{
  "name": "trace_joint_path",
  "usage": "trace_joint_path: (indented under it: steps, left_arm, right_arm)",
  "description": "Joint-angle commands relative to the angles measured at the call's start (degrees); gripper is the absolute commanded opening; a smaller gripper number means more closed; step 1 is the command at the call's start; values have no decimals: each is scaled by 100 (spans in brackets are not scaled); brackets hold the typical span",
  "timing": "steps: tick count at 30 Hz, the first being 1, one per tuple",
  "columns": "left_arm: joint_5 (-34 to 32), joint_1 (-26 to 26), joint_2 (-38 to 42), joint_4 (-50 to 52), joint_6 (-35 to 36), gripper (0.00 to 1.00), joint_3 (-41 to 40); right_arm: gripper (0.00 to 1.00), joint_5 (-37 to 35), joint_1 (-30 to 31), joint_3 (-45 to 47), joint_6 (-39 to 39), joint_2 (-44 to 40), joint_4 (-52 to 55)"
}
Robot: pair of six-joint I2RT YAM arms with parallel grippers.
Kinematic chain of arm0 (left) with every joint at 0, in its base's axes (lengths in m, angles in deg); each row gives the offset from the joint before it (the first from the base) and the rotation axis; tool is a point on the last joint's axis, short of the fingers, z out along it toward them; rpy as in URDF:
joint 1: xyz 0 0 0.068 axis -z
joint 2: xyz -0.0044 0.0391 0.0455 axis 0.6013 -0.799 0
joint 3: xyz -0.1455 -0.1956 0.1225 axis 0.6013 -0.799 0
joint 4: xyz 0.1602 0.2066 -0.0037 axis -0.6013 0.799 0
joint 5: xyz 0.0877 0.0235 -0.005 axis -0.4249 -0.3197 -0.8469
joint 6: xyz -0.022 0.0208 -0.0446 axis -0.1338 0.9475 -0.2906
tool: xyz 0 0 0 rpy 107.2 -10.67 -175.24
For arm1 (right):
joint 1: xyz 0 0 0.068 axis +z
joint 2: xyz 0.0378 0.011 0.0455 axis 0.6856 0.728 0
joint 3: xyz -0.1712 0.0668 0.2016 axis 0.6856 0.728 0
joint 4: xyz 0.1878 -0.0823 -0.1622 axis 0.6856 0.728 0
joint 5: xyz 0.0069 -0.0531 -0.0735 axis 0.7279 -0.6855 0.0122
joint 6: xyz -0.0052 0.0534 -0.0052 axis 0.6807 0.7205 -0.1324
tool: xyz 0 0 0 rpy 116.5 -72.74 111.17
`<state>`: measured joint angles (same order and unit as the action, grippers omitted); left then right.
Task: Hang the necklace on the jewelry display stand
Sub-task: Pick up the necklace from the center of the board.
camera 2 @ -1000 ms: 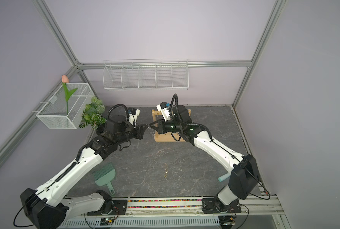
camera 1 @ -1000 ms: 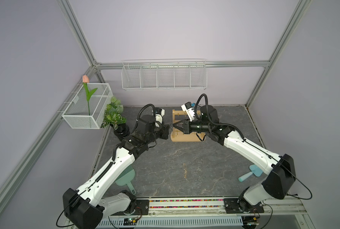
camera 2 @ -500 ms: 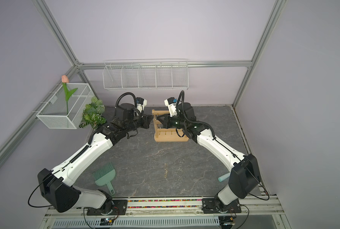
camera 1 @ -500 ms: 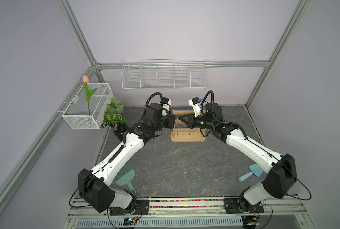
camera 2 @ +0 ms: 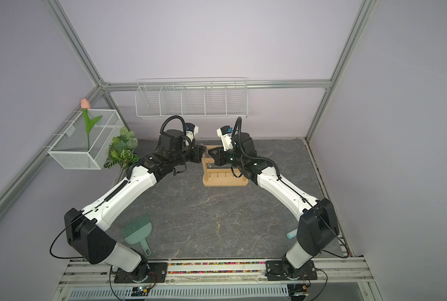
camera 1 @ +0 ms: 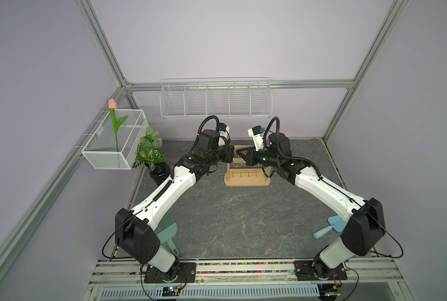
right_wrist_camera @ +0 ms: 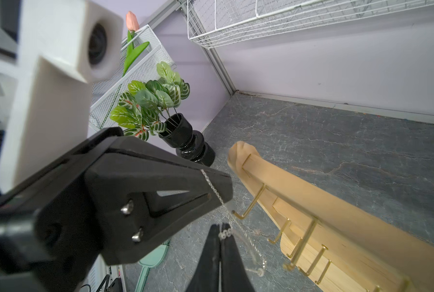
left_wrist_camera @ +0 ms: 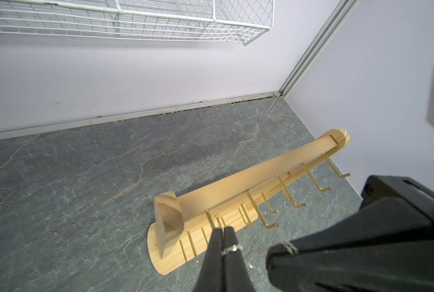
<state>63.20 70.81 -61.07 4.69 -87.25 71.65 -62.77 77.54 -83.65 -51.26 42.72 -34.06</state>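
The necklace (left_wrist_camera: 232, 249) is a thin silver chain, and both grippers are shut on it. My left gripper (left_wrist_camera: 223, 228) pinches one part. My right gripper (right_wrist_camera: 223, 226) pinches another part of the necklace (right_wrist_camera: 226, 233), with a slack loop sagging between them. The jewelry display stand (camera 1: 245, 181) is light wood with gold hooks (left_wrist_camera: 269, 222). In both top views the left gripper (camera 1: 232, 156) and right gripper (camera 1: 239, 153) meet tip to tip over the stand's left end, near its top rail (right_wrist_camera: 337, 215). The chain hangs beside the hooks, and I cannot tell whether it touches one.
A white wire basket (camera 1: 215, 100) hangs on the back wall above the stand. A second basket (camera 1: 115, 142) with a tulip is on the left wall, with a plant in a black vase (camera 1: 152, 151) below it. A green dustpan (camera 1: 166, 230) and a blue scoop (camera 1: 330, 229) lie near the arm bases.
Both grippers have moved back from in front of the stand to its top rail, still shut and close together. The left arm has stretched further forward.
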Motion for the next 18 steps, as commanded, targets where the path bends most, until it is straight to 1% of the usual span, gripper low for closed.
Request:
trace_joint_path:
  steps: [1, 12, 18]
  left_arm:
    - [-134, -29, -84, 63, 117, 0, 222]
    - [-312, -34, -202, 274, 106, 0, 365]
    - [-484, 49, -195, 468, 69, 0, 355]
  right_arm:
    - [7, -126, -35, -171, -172, 68, -76]
    - [7, -357, -42, -234, -288, 140, -50]
    - [8, -334, -27, -268, -377, 227, 37]
